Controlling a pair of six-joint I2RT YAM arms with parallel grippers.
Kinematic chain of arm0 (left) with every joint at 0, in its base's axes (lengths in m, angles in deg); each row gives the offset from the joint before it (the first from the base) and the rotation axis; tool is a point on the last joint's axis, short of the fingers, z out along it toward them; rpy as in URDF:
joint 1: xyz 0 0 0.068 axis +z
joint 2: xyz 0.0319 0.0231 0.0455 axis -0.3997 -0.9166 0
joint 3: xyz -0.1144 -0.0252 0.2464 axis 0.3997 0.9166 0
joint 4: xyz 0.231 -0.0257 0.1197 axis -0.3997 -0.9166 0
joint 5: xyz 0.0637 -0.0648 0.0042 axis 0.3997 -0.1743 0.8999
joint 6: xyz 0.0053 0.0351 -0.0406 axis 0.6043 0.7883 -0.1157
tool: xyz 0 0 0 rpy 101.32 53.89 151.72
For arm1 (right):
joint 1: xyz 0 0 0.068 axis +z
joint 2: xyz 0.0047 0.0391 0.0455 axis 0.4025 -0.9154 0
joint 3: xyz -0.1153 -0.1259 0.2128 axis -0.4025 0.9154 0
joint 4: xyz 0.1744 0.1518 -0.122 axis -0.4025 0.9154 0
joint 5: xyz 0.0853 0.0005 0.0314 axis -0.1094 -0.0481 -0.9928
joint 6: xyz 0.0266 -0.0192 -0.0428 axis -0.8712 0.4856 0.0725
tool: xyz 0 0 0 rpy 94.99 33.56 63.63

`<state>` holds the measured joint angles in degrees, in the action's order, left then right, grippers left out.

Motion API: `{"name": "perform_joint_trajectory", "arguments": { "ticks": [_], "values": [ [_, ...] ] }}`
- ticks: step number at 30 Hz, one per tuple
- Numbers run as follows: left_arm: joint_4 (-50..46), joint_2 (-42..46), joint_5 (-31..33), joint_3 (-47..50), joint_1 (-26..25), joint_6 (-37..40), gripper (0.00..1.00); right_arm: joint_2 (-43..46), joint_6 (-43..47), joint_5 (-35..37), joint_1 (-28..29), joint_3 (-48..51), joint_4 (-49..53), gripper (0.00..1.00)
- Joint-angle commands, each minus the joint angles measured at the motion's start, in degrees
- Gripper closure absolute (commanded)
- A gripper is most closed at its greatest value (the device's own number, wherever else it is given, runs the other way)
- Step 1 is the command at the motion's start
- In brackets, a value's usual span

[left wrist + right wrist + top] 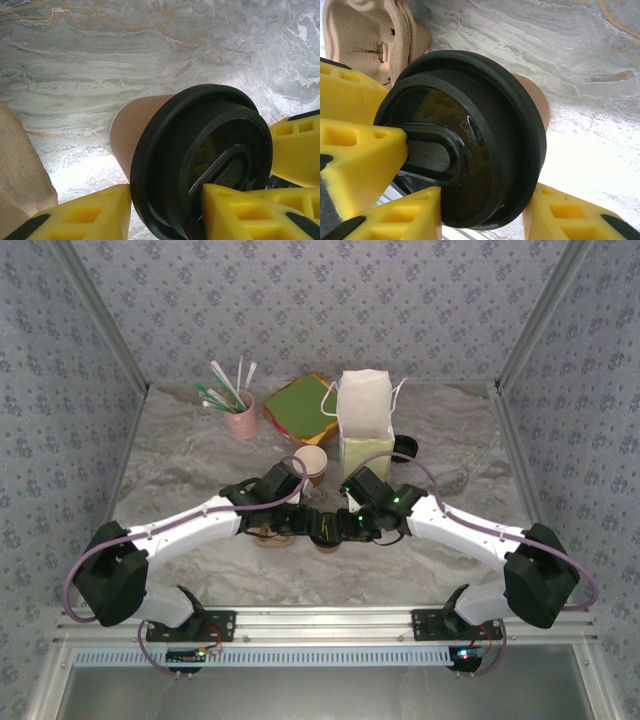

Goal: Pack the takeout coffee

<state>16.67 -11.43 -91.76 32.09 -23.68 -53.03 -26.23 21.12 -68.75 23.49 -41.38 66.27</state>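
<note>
The small brown paper cup with a round black plastic lid [150, 125] sits between the two arms near the middle of the grey marbled tabletop [200, 460], in front of the tall white paper bag [365, 410]. The left gripper [165, 192] pinches it, yellow fingers against the lid on either side. The right gripper [482, 200] clamps the same lid from the opposite side.
</note>
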Motion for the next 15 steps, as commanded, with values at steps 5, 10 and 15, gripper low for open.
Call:
{"name": "perform_joint_trajectory", "arguments": {
  "ticks": [5,10,15],
  "values": [
    [-4.27,-2.07,3.08,1.28,-0.41,1.28,0.58,-3.49,3.36,3.67,1.64,0.60,5.80,0.55],
    [-4.81,-2.39,3.13,0.67,-0.47,1.76,0.58,0.86,2.64,2.56,-0.40,-2.04,4.78,0.49],
    [-4.55,-2.40,2.92,0.84,-0.41,1.72,0.58,3.90,1.76,-0.33,-3.66,-0.13,0.85,0.54]
  ]
}}
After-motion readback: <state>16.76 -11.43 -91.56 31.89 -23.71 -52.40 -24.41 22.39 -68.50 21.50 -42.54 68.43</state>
